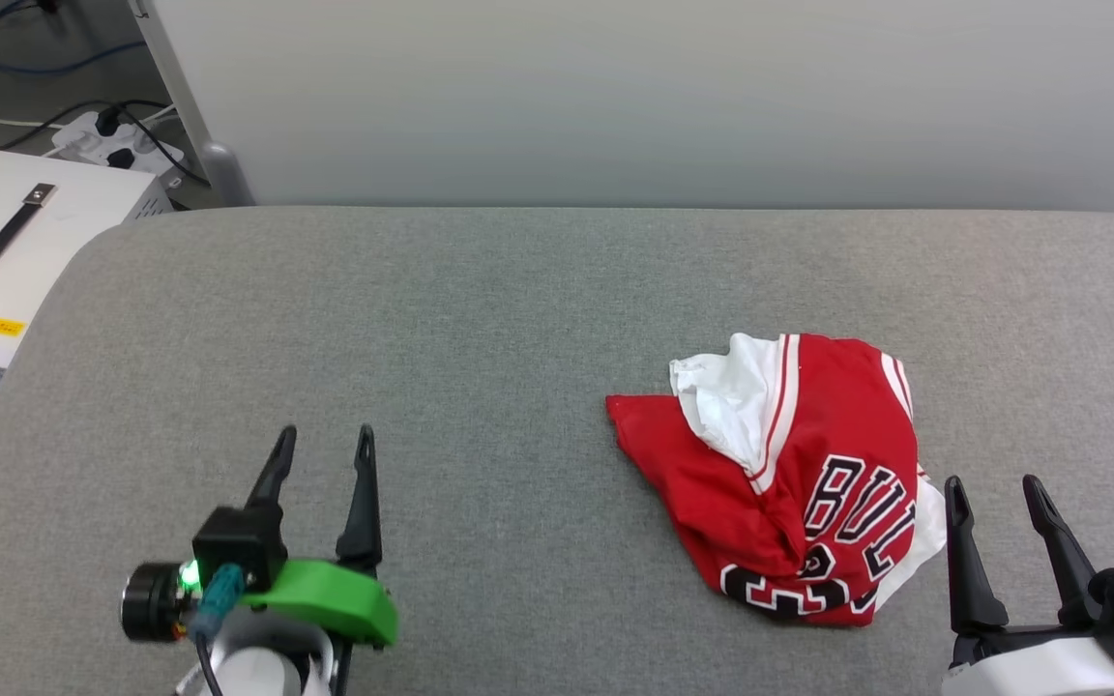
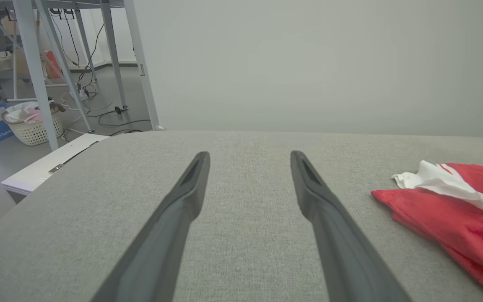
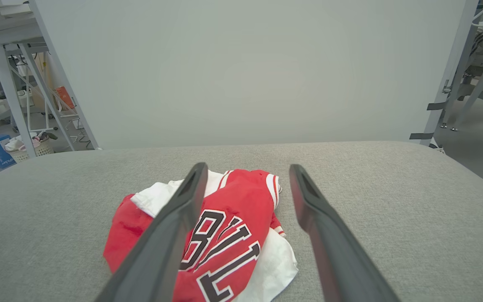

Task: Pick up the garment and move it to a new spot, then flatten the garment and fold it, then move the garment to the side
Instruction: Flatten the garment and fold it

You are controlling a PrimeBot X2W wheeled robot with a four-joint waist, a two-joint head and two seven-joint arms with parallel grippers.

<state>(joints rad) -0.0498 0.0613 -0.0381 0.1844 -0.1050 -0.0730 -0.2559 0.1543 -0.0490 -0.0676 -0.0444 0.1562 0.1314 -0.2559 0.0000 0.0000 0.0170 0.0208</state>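
Grey woven fabric covers the wide padded desk point(image 1: 518, 290) in front of me, with a plain pale wall panel point(image 1: 663, 97) behind it and a white case point(image 1: 35, 232) standing off its far left corner. The garment point(image 1: 789, 483), a red jersey with white cloth showing and black lettering, lies crumpled in a heap on the right half of the desk, and nothing is holding it. As I judge it, the main risk is the bunching. The layers are folded over one another, so a pinch at the top might catch a single loose layer, and the rest would drag or hang twisted as it lifts. A pinch driven too deep could press my fingertips into the soft desk covering and snag that instead. The thin white edge nearest my right side could also slip out of a light grip. My right tool point(image 1: 991, 480) sits low at the near right, just beside the near right edge of the heap. Its two fingers point away from me, spread wide and empty, and its wrist camera looks along them onto the lettering. My left tool point(image 1: 326, 432) sits at the near left, well apart from the garment, fingers equally parted and empty, pointing across bare grey fabric. Neither tool touches the desk.
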